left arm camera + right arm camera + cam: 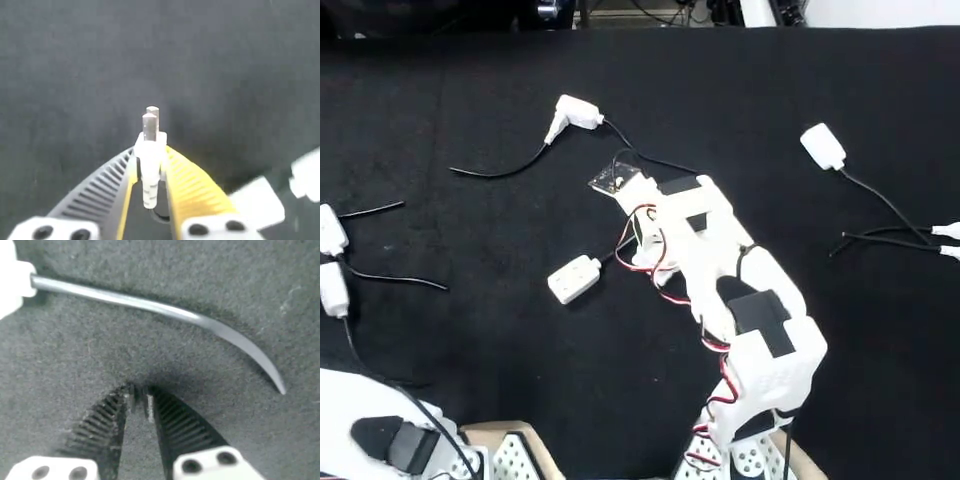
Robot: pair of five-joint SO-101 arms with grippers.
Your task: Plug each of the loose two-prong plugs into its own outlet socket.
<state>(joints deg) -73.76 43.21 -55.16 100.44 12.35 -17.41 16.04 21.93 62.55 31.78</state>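
1. Nearest to the bases, the left arm (360, 400) sits folded at the near left corner of the counter (500, 350); the left gripper (150, 152) has its fingers (190, 185) clamped on a two-prong plug (149, 172), one finger on each side of the white body.
2. The long axis of this plug runs along the fingers; its prongs (150, 120) point straight forward, away from the wrist, over bare black cloth; no socket stands in front of them.
3. Further out, near the middle, lies a white block (573, 278), in my judgement an outlet socket; it lies diagonally, and its short cable leaves the end that is toward the right arm (740, 290); so the open face probably looks toward the left arm's side; the coming move needs the prongs and this axis in one line.
4. The right arm passes just beside the block and is nearer to it than the left arm.
5. At the left edge lie two white pieces (332, 290), one behind the other; I cannot tell whether they are plugs or sockets.
6. Beyond the block, the right gripper (617, 181) is low at the cloth; its fingers are together, with nothing visible between them.
7. Just ahead of them a dark cable (165, 310) lies crosswise; it leads to the white block near the middle.
8. Farthest to the right lies another white piece (822, 146) with its own cable.
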